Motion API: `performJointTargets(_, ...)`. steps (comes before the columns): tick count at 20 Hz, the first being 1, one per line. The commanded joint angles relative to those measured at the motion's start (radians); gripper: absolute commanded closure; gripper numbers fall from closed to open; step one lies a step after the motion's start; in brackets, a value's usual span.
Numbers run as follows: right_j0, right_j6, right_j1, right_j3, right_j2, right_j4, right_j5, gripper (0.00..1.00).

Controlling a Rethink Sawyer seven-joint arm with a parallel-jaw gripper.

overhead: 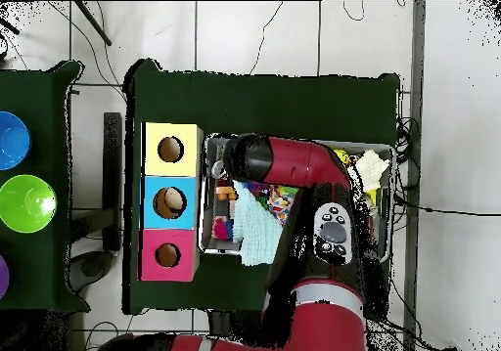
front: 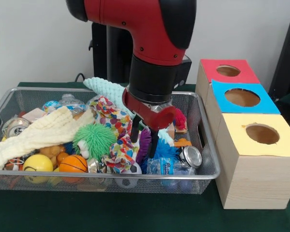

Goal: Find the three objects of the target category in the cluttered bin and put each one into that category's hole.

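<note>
My gripper [front: 143, 147] hangs low over the right-middle of the wire bin [front: 209, 170]. Its two black fingers [front: 135, 131] stand apart, open, with their tips down among the clutter. A purple and blue fuzzy toy [front: 163, 151] lies between and just right of them. Beside the bin stand three boxes with round holes: red [front: 228, 70], blue [front: 242, 97] and yellow [front: 262, 133]. In the overhead view the arm [overhead: 294, 163] covers the gripper and most of the bin; the yellow [overhead: 170, 150], blue [overhead: 170, 201] and red [overhead: 167, 255] boxes line the bin's left side.
The bin holds a green spiky ball [front: 95, 139], an orange basketball [front: 73, 163], a yellow ball [front: 37, 163], a cream cloth [front: 43, 133], a mint cloth [front: 106, 89], a spotted cloth [front: 113, 121] and a metal tin [front: 190, 156]. A green bowl [overhead: 26, 202] sits on a separate table.
</note>
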Motion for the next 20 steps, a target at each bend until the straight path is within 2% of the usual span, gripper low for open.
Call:
performJointTargets(1, 0.031, 0.1, 0.08, -0.044, 0.085, 0.053, 0.032, 0.0)
performJointTargets(8, 0.07, 0.143, 0.115, -0.079, 0.06, 0.089, 0.031, 0.0)
performJointTargets(20, 0.151, 0.227, 0.192, -0.097, 0.01, 0.156, -0.058, 0.0)
